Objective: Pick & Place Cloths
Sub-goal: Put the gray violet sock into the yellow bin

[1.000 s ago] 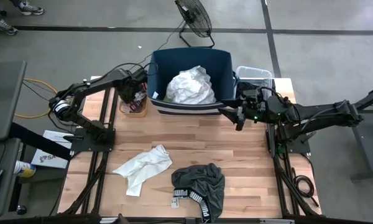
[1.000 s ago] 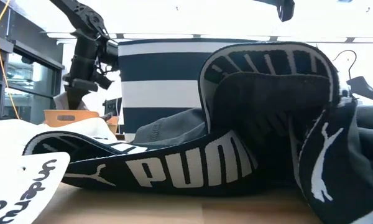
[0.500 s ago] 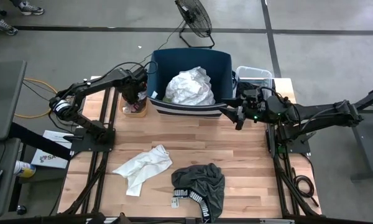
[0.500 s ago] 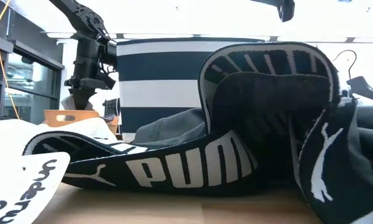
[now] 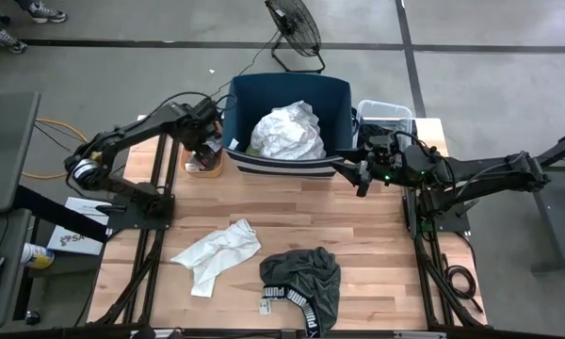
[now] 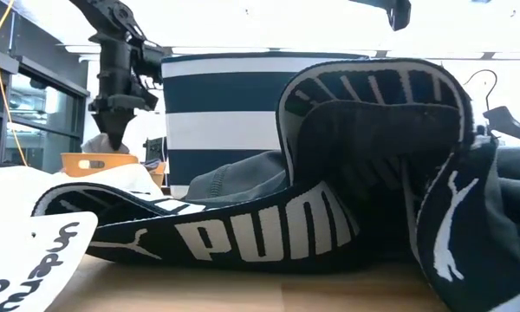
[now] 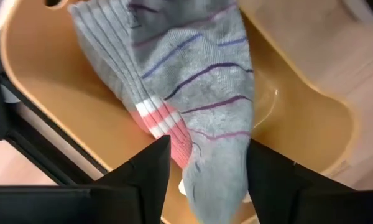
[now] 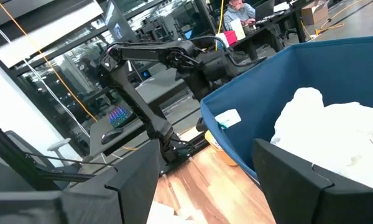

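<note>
In the high view, the left gripper [image 5: 203, 151] is hanging over the small orange tray [image 5: 204, 166], just beside the navy bin [image 5: 287, 89]. White cloth [image 5: 288, 130] is filling the bin. A thin white garment [image 5: 217, 252] and the dark grey shorts [image 5: 303, 278] are lying loose on the table [image 5: 377, 245], well apart from both arms. The right gripper [image 5: 361, 175] is waiting at the bin's near right corner.

In the low view, the shorts' lettered waistband [image 6: 243, 234] is filling the foreground; it looks like the firmest place to pinch, I think, as the rest is soft and light and will be sagging when lifted.

In the left wrist view, the fingers [image 7: 150, 167] are standing apart with the grey-pink sock [image 7: 193, 93] lying between them in the tray; they are not pressing it, so I judge it released.

In the right wrist view, the right fingers [image 8: 133, 171] are standing open and empty, facing the bin and the white cloth inside.
</note>
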